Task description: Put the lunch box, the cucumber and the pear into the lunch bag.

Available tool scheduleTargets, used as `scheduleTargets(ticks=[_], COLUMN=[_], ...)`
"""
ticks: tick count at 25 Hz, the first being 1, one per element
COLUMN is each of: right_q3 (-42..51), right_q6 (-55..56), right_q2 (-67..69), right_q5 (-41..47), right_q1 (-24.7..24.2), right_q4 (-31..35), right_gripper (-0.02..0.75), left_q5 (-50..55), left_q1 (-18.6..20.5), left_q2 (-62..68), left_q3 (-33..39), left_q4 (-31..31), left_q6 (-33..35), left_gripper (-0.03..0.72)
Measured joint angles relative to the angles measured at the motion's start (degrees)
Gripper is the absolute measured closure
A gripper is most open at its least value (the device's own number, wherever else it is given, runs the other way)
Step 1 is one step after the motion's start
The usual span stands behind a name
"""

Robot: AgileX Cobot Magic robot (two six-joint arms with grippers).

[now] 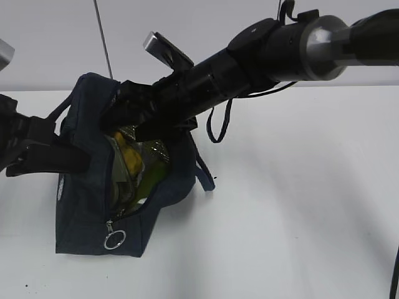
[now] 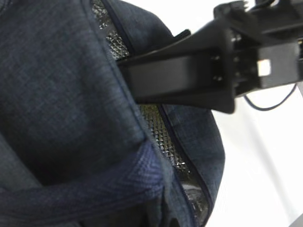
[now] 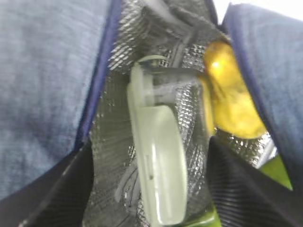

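The navy lunch bag (image 1: 81, 218) stands open on the left of the table. My right gripper (image 1: 132, 124) reaches into its mouth from the upper right. In the right wrist view that gripper (image 3: 147, 146) is open, with foil lining showing on both sides of the pale green lunch box (image 3: 156, 161), which stands on edge between the fingers. The yellow pear (image 1: 129, 156) (image 3: 229, 94) and the green cucumber (image 1: 149, 177) (image 3: 274, 170) lie inside the bag beside it. My left gripper (image 1: 68, 161) is shut on the bag's left wall near its handle strap (image 2: 94, 184). Its fingers are hidden by fabric in the left wrist view.
The bag rests on a white table (image 1: 299, 205). Its metal ring zip pull (image 1: 115, 239) hangs at the front, and a cable loop (image 1: 218, 128) droops below the right arm. A thin rod (image 1: 103, 37) stands at the back and a black cable (image 1: 394, 274) runs along the right edge.
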Motion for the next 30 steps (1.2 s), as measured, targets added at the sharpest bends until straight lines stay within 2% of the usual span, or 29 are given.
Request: scheduleTargets(ticks=[5,11,16,19,22,26,30], right_q3=[-5.3,-10.8,-14.1,-14.3,-14.5,-14.7,-14.7], right_q6=[1.0,9.3,16.8,19.8,21.3,21.6,21.8], right_q2=[0.0,-2.0,-3.0,-3.0,-3.0,-1.7,0.8], right_q5=[3.0,5.5,12.9,16.9,19.2,19.7,19.7], right_q1=[-0.7,-0.9,-1.0,-1.0,-1.0,-1.0,-1.0], right_q4=[-5.8,-22.2,-36.9,-43.1,-46.2,-46.6,-46.6], right_gripper=[0.153,0.153,0.153,0.16,0.174,0.205,0.271], left_q5=[0.0,0.0,0.0,0.0,0.0,0.0,0.0], left_q1=[0.0,0.0,0.0,0.0,0.0,0.0,0.0], left_q2=[0.0,0.0,0.0,0.0,0.0,0.0,0.0], left_q3=[0.0,0.0,0.0,0.0,0.0,0.0,0.0], left_q4=[0.0,0.5,0.8,0.8,0.8,0.9,0.9], left_q6=[0.0,0.0,0.0,0.0,0.0,0.0,0.0], left_gripper=[0.703,0.703,0.703,0.703,0.703,0.703,0.703])
